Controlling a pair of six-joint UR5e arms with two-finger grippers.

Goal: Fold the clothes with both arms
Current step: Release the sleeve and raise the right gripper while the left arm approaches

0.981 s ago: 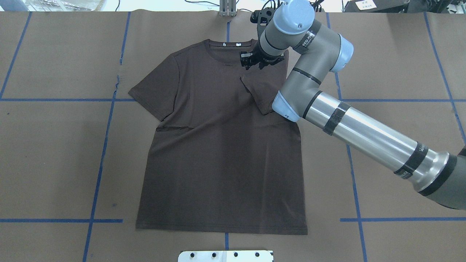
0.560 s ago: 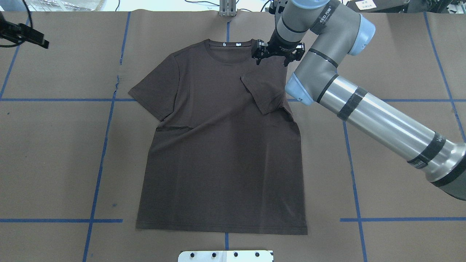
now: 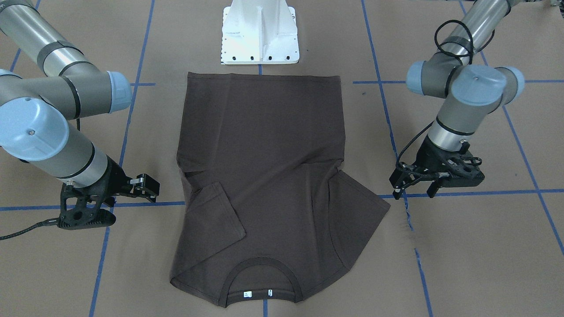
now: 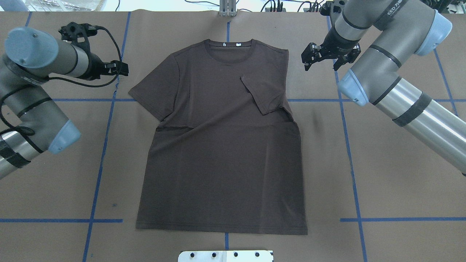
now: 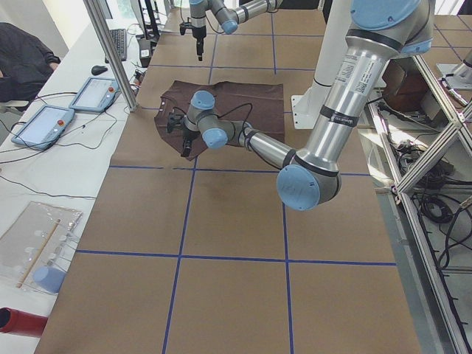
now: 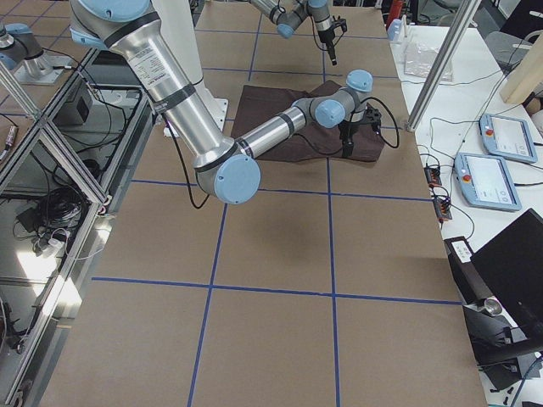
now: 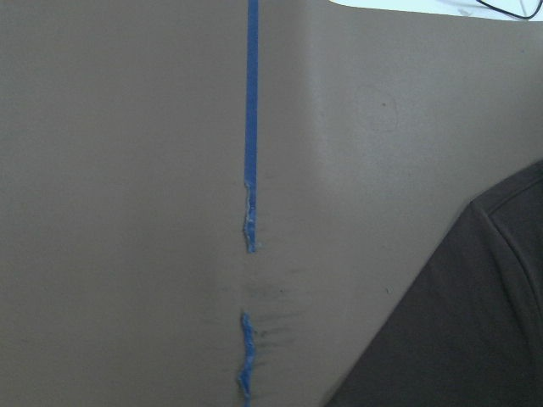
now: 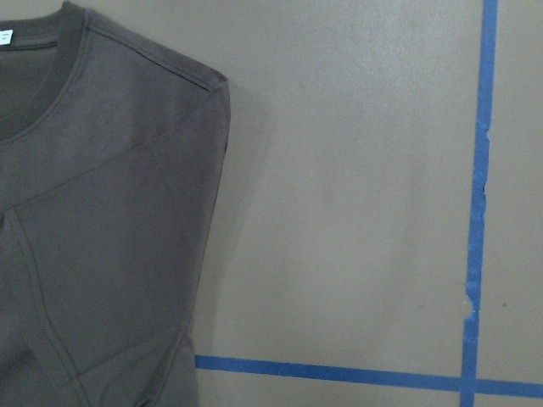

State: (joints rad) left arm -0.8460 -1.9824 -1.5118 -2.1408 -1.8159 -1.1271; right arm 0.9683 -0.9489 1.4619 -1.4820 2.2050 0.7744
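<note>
1. The dark brown short-sleeved fabric T-shirt point(image 4: 218, 163) lies flat at the middle of the brown paper-covered table point(image 4: 393, 189). Its ribbed round collar point(image 4: 228, 46) is towards the far edge from the robot. The hem stops just short of the white metal base pedestal point(image 3: 260, 31).
2. The sleeve on the robot's right side point(image 4: 263, 95) is folded inward and rests on the chest panel. The sleeve on the robot's left side point(image 4: 154, 91) is spread flat on the paper.
3. Two small white neck tags point(image 3: 257, 293) show inside the back of the collar.
4. The black two-finger left gripper point(image 3: 413, 194) has its fingers apart and nothing between them. It stands near the spread sleeve, clear of the cloth, beside a blue tape grid line point(image 4: 97, 174). The left wrist view shows only the sleeve's edge in the lower right corner, with a torn stretch of tape.
5. The black two-finger right gripper point(image 4: 320, 66) also has its fingers apart and nothing between them. It is over bare paper beside the shirt's right shoulder, apart from the cloth. The right wrist view shows that shoulder at the left and a tape crossing at the lower right.
6. Neither gripper touches the paper.
7. The grey metal jointed left arm point(image 4: 36, 109) and right arm point(image 4: 418, 109), both with light-blue joint caps, flank the shirt, one on each side.
</note>
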